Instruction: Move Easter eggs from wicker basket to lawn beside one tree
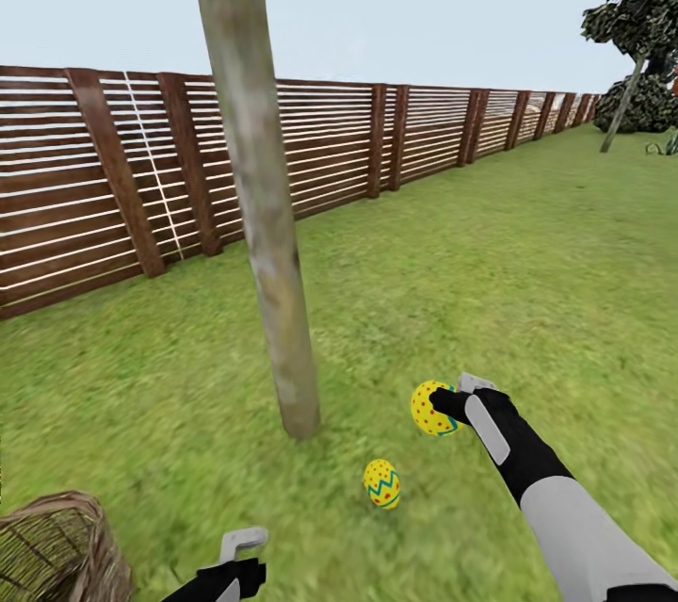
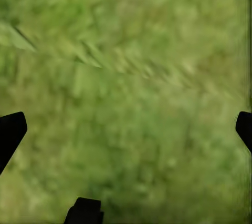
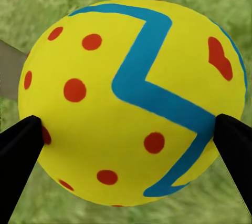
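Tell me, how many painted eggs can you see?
2: one egg lies on the grass near the tree trunk; another sits in the right gripper. The basket may hide more.

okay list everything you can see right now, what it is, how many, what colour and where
Easter eggs: two, yellow with red dots and blue zigzag; one on the grass near the trunk's base, one gripped in the right claw.
Tree: one, pale grey-beige trunk, centre left.
Wicker basket: one, brown, bottom left corner.
Fence: one, dark brown slats, along the lawn's far edge.
Lawn: green.
Dark trees and shrubs: far right.
Left claw: black, open over grass.
Right claw: black, closed on its egg.
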You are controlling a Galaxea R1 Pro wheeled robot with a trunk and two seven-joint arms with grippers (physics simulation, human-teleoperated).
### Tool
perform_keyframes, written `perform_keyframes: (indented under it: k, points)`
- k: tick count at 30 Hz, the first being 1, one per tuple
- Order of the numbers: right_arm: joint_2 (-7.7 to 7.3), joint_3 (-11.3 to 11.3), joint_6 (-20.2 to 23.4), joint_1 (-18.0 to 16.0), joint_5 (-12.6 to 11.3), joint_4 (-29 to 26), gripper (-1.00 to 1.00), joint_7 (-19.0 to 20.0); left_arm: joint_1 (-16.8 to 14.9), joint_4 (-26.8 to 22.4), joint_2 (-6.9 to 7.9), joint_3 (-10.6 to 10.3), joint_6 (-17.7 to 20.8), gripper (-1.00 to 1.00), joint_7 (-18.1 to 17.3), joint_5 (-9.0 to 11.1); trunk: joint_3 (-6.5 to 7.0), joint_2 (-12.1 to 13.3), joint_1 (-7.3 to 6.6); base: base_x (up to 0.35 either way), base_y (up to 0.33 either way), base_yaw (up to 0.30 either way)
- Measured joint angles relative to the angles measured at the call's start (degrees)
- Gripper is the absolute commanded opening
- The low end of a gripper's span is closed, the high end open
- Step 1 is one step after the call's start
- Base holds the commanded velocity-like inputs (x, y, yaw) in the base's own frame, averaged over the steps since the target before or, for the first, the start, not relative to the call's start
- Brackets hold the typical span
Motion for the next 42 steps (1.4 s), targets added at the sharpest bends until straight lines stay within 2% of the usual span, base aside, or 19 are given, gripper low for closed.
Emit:
perform_keyframes:
  k: [16, 19, 20, 21, 22, 23, 25, 26, 28, 30, 32, 37, 42]
  points:
    - [0.47, 0.09, 0.00, 0.00, 0.14, 0.07, -1.00, -0.06, 0.00, 0.00, 0.12, 0.00, -0.01, 1.00, -0.14, 0.00, 1.03, 0.00, 0.00, 0.192, -0.282, 0.208]
    - [0.51, 0.10, -0.02, 0.00, 0.51, 0.08, -1.00, -0.07, -0.02, -0.03, 0.64, 0.37, 0.27, 1.00, -0.96, 0.40, 1.22, 0.00, 0.02, 0.049, -0.069, 0.208]
    - [0.49, 0.11, -0.02, 0.00, 0.77, 0.08, -1.00, -0.04, -0.07, -0.11, 0.85, 0.65, 0.59, 1.00, -2.45, 0.62, 1.28, 0.00, 0.02, 0.011, -0.016, 0.208]
    - [0.48, 0.07, -0.02, 0.00, 0.94, 0.08, -1.00, -0.01, -0.26, -0.35, 1.67, 0.85, 2.07, 1.00, -5.03, 0.78, 1.35, 0.00, 0.02, 0.006, -0.008, 0.208]
    - [0.48, 0.05, -0.01, 0.00, 0.98, 0.09, -1.00, 0.01, -0.46, -0.63, 3.32, 1.06, 5.84, 1.00, -8.48, 0.95, 1.41, 0.00, 0.02, 0.003, -0.004, 0.208]
    - [0.47, 0.05, 0.02, 0.00, 1.00, 0.08, -1.00, 0.02, -0.67, -1.41, 5.74, 2.09, 11.07, 1.00, -12.40, 1.65, 1.48, 0.00, 0.02, 0.002, -0.002, 0.208]
    - [0.47, 0.09, 0.05, 0.00, 1.01, 0.09, -1.00, 0.03, -0.91, -5.90, 12.06, 6.86, 21.12, 1.00, -22.71, 5.30, 1.61, 0.00, 0.02, 0.001, -0.001, 0.208]
    - [0.47, 0.10, 0.05, 0.00, 1.02, 0.09, -1.00, 0.03, -0.95, -8.83, 14.39, 8.83, 25.82, 1.00, -27.63, 7.21, 1.68, 0.00, 0.02, 0.000, 0.000, 0.208]
    - [0.36, 0.11, 0.12, 0.00, 1.09, 0.08, -1.00, -0.05, -0.95, -14.45, 17.13, 10.58, 34.11, 1.00, -34.35, 9.33, 1.80, 0.00, 0.02, 0.000, 0.000, 0.208]
    - [0.19, 0.11, 0.14, 0.00, 1.09, 0.09, -1.00, -0.16, -0.94, -20.53, 18.05, 11.26, 39.92, 1.00, -37.19, 9.89, 1.93, 0.00, 0.02, 0.000, 0.000, 0.208]
    - [0.04, 0.06, 0.18, 0.00, 0.99, 0.16, -1.00, -0.25, -0.93, -23.24, 18.26, 11.86, 42.48, 1.00, -37.85, 9.90, 2.05, 0.01, 0.02, 0.000, 0.000, 0.208]
    - [0.09, 0.02, 0.54, 0.01, 0.92, 0.16, -1.00, -0.37, -0.93, -23.81, 17.76, 12.21, 42.12, 1.00, -37.94, 9.94, 2.35, 0.01, 0.01, 0.026, -0.047, 0.163]
    - [0.38, 0.00, 0.71, 0.01, 0.93, 0.14, -1.00, -0.70, -0.94, -23.84, 17.64, 12.10, 41.93, 1.00, -37.77, 9.97, 2.39, 0.00, 0.01, 0.079, -0.277, 0.011]
